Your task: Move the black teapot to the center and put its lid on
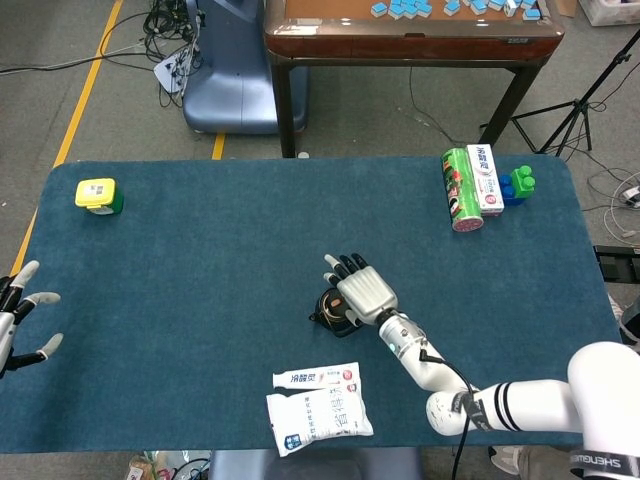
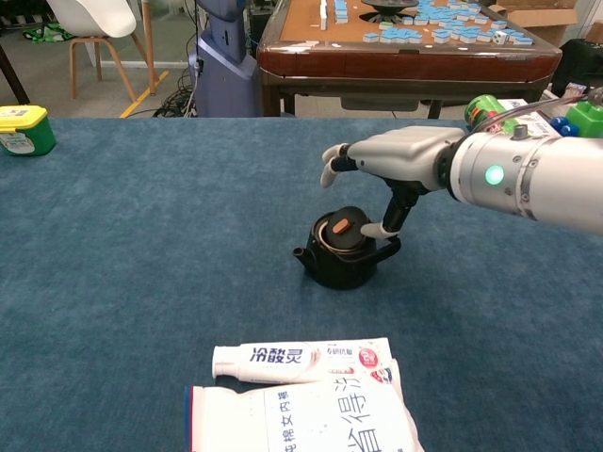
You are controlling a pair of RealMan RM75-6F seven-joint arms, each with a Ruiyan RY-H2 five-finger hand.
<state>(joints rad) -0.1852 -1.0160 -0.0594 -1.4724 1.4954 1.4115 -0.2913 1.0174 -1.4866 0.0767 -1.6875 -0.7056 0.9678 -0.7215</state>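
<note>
Black teapot (image 2: 343, 256) standing upright near the middle of the blue surface (image 2: 141, 245), spout toward the left in the chest view. Lid (image 2: 345, 226) with a brown knob lying on the teapot's mouth, sitting a little askew, pale inner rim showing at the left of it. Right hand (image 2: 391, 160) poised directly over the teapot, fingers (image 2: 332, 162) spread and lifted clear of the lid, thumb reaching down beside the teapot's right edge; holding nothing, though whether the thumb tip touches the lid cannot be told. From the head view, same right hand (image 1: 362, 292) covering the teapot's right side, the teapot (image 1: 333, 311) peeking out to its left.

Toothpaste tube (image 2: 300, 358) and white packet (image 2: 306, 416) lying flat just in front of the teapot, touching each other. Yellow-lidded green container (image 2: 23, 130) far off to the teapot's left at the back edge. Green can (image 1: 460, 190), white box (image 1: 486, 180) and building blocks (image 1: 517, 186) grouped well behind and to the right of the teapot. Left hand (image 1: 18, 316) far left of the teapot at the surface's edge, fingers apart, empty.
</note>
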